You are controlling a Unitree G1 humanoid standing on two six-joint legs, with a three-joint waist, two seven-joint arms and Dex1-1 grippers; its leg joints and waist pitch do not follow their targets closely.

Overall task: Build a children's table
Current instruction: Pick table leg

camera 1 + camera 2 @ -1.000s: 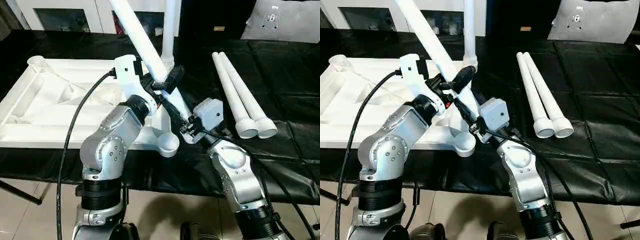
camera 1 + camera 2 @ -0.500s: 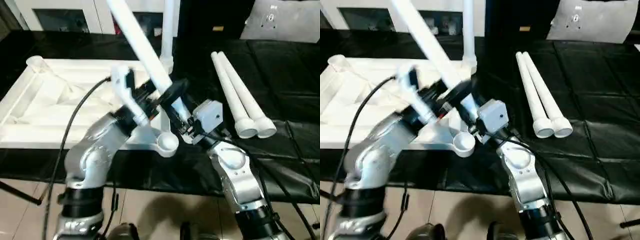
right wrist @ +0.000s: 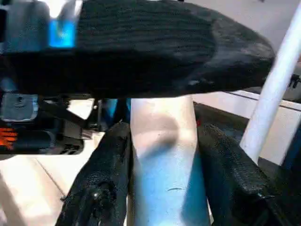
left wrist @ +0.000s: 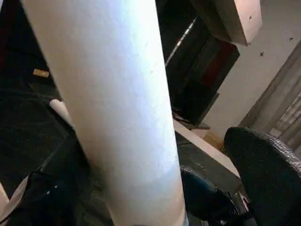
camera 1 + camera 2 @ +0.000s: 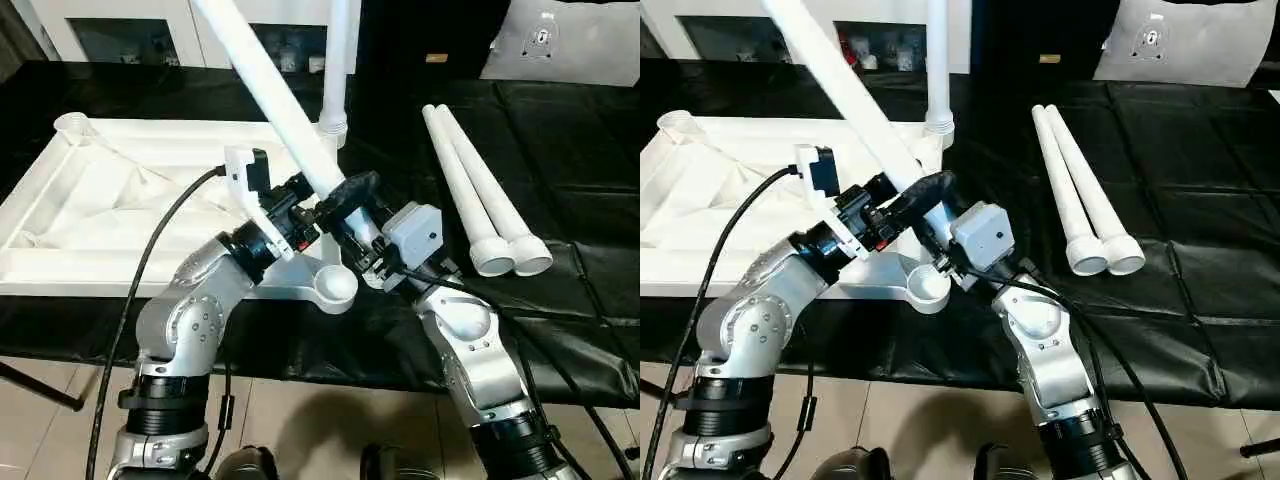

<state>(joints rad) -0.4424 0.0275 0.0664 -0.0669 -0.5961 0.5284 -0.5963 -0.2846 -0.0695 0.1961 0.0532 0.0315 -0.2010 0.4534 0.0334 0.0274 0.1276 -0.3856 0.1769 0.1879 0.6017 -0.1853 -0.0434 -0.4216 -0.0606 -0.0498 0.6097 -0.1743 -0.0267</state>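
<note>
Right wrist view: right end effector (image 3: 162, 188) pinching unlabelled leg (image 3: 164, 160); left end effector (image 5: 340, 195) open around it.

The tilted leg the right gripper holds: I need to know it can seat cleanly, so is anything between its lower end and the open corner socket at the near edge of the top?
Nothing visible: the tilted leg ends just above the empty corner socket, held by right gripper.

My left gripper (image 5: 345, 190): fingers open around tilted table leg (image 5: 270, 95) | My right gripper (image 5: 362, 240): fingers closed round same leg, just below | Forearms converge, wrists nearly touching.
</note>
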